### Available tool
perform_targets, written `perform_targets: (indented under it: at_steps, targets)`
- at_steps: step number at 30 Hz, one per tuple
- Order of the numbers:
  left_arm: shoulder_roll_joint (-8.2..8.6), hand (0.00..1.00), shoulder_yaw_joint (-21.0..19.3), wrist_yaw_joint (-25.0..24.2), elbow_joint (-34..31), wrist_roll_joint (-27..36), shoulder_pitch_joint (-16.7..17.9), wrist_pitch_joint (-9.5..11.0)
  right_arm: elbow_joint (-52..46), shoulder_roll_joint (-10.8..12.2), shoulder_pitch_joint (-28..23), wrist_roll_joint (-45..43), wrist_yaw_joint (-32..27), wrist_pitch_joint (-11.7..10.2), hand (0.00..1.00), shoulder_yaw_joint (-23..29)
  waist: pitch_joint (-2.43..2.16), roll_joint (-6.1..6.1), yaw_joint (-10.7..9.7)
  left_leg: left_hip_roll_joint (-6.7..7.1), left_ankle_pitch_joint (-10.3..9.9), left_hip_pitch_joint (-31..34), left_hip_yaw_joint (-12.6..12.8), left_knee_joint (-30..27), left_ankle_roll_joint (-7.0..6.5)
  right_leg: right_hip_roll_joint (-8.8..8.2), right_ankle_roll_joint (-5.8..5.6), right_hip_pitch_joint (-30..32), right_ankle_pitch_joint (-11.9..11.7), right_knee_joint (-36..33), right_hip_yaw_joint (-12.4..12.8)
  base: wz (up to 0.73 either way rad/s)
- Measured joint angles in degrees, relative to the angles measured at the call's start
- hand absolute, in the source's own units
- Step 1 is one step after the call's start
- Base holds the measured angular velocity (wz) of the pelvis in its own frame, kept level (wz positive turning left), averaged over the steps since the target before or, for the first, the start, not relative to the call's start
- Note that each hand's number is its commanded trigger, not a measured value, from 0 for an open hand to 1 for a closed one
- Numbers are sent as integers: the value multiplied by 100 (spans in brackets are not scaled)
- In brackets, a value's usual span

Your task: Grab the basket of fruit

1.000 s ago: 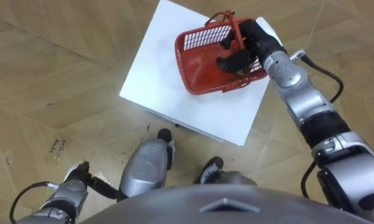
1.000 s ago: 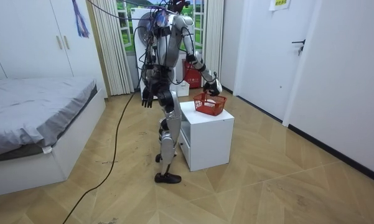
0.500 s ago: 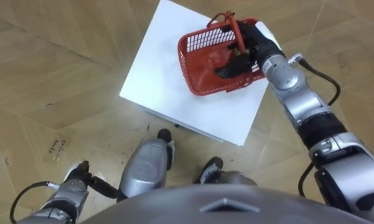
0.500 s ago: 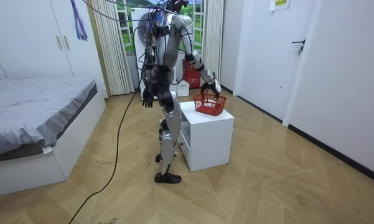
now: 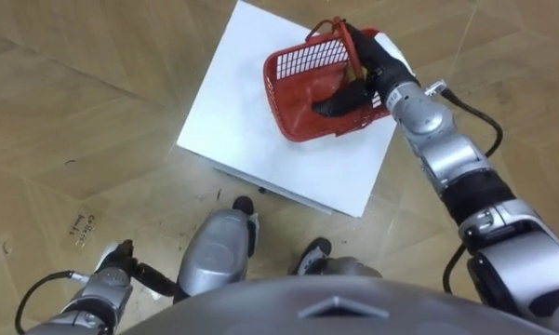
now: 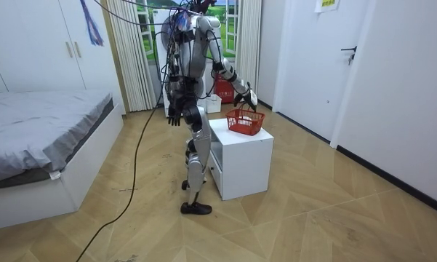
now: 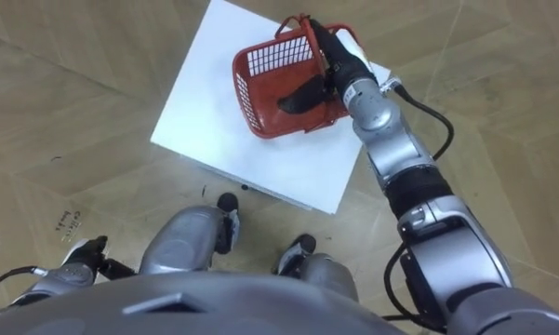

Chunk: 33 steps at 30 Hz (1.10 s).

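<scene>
Above the white tabletop, the right hand is open at the tilted fruit basket by its handle. Left hand hangs relaxed.

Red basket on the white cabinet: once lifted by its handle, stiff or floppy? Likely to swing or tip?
Probably stiff and light: the red basket has open lattice walls that hold their shape. It will likely swing or tilt, if the right hand grips the thin handle near one side. Contents are hidden behind the hand.
</scene>
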<state>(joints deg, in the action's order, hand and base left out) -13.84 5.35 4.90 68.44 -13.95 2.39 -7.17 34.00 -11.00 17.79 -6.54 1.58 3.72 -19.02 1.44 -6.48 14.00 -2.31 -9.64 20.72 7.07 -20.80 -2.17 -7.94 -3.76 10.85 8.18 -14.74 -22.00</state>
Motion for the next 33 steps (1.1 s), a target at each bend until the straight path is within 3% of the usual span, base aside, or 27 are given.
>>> perform_targets:
  at_steps: [4,8,11,20,25,28,33]
  targets:
    - [1,0,-13,4,-185,-7,98,0,-285,-19,-262,-58,7,0,0,4,-39,-56,-120,0,0,-94,-1,9,0,1,0,-89,0,5,7,1]
    - [11,0,-76,64,-297,-7,193,2,-456,-50,-601,-51,10,1,0,28,-40,-57,-163,-13,-1,-265,60,64,1,1,0,-227,0,22,12,-6]
    - [44,0,-132,60,-331,-13,300,7,-989,-97,-959,-46,59,5,0,105,-34,-9,-260,-12,-2,-412,117,154,4,6,0,-317,0,35,132,-13]
    - [196,0,-644,95,-335,-33,421,122,-1692,-108,-1369,-130,67,-69,0,614,-50,80,-456,-44,-2,-748,351,234,5,16,5,-544,-7,123,289,-12]
    - [199,0,-638,126,-400,-12,510,126,-2174,-192,-1788,-52,131,-73,0,690,-117,243,-715,-24,4,-964,396,354,14,4,5,-675,-7,123,345,-7]
    - [201,0,-686,124,-412,-41,586,131,-2505,-288,-2125,-119,263,-72,0,723,-155,280,-782,-13,13,-1183,480,485,28,4,3,-809,-6,153,419,-13]
    - [212,0,-750,118,-437,-76,717,126,-2741,-293,-2358,-216,362,-72,0,1007,-153,280,-932,-6,31,-1565,645,713,57,7,2,-992,-6,225,504,-16]
